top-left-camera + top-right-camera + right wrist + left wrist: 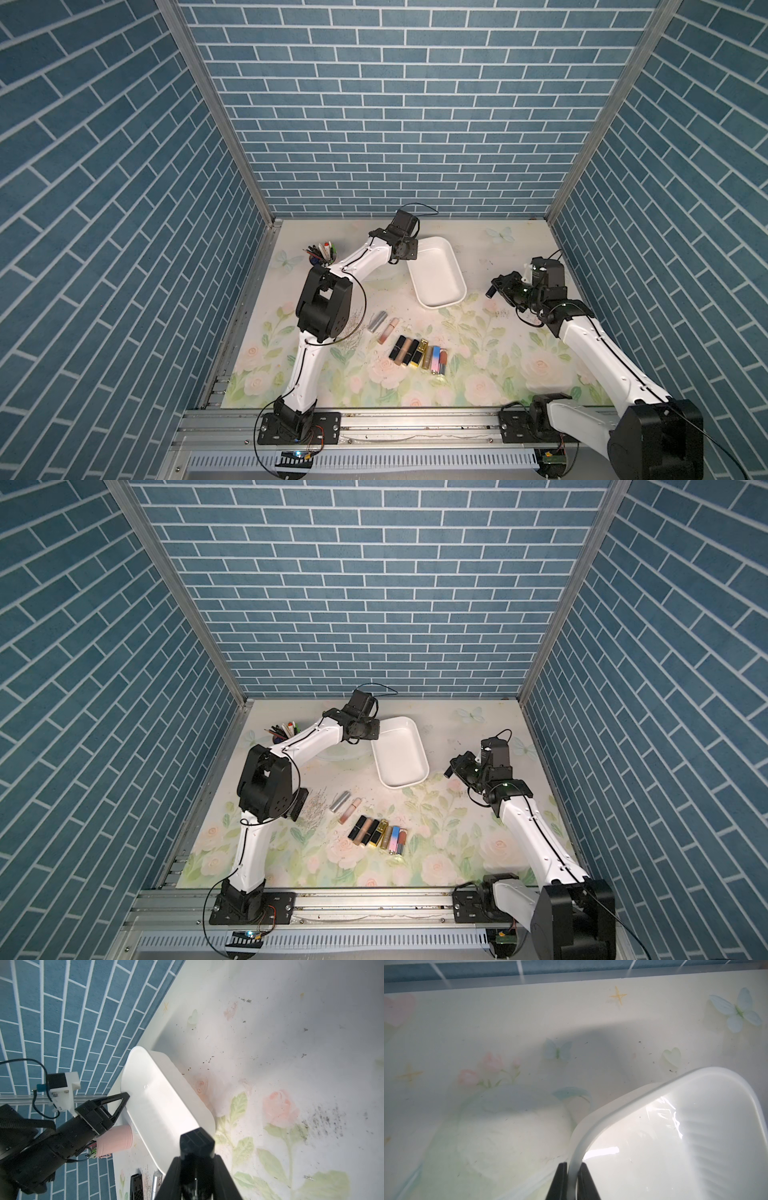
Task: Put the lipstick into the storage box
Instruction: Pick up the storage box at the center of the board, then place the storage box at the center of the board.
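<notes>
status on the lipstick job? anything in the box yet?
Done: nothing, the storage box is empty. In hand: the left gripper pinches the box rim with its fingers; the right gripper is shut on a black tube, apparently a lipstick, beside the box, not over it. Left: drop that one in, then the lipsticks lying on the table.

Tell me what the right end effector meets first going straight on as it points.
Probably the near end of the storage box, though the right end effector may pass above its rim; height is unclear.
</notes>
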